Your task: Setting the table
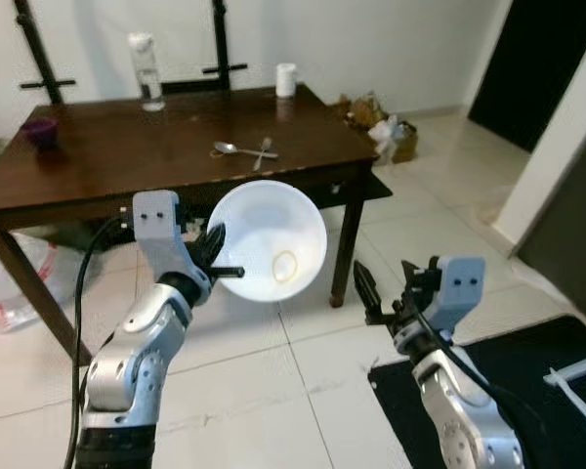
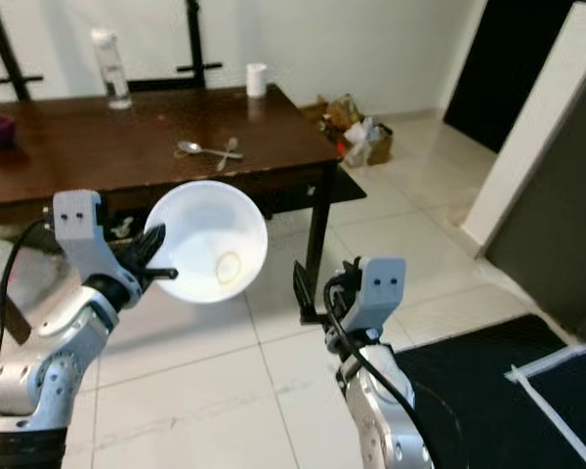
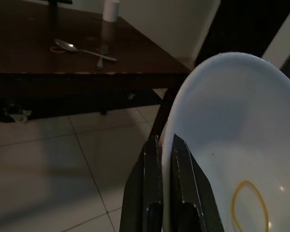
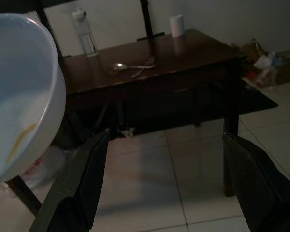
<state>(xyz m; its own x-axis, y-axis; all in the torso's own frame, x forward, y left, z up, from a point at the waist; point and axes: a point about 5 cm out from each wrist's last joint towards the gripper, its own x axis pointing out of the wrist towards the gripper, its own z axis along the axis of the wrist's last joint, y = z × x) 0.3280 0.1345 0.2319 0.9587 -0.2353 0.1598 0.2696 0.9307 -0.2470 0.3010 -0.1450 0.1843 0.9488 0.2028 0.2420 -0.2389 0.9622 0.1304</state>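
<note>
While the white bowl (image 1: 268, 239) hangs in the air short of the dark wooden worktop (image 1: 107, 156), it is carried by the left pincer (image 1: 222, 259) alone, clamped on the rim. The left wrist view shows one black finger (image 3: 152, 193) outside the wall and the other inside, thin wall sandwiched between.

Handling, my read: rigid, smooth, probably light plastic or melamine, could be ceramic, can't tell. Glossy wall means slippery under the pads. A rim pinch puts the whole mass off to one side, so it will tend to pivot in the grip. Bowl is tipped, mouth facing the camera, not level. Yellow ring mark on the inner wall looks printed, or a loose band; can't say which.

Best hold is what it has now: rim, fingers straddling the wall, seated deep. Set it down base-first and level it before release.

Left arm: elbow bent, forearm raised, wrist angled toward the worktop edge, bowl just ahead of the near edge and above the tiled floor (image 1: 273, 381).

Right pincer (image 1: 363, 293): fingers spread wide, holding nothing, arm forward and lower than the left, off to the right of the worktop leg.

On the worktop: spoon (image 1: 230, 149) and fork (image 1: 265, 150) crossed close to the near edge, clear bottle (image 1: 146, 70) and white cup (image 1: 286, 79) at the far edge, small purple cup (image 1: 41, 132) at the far left.
</note>
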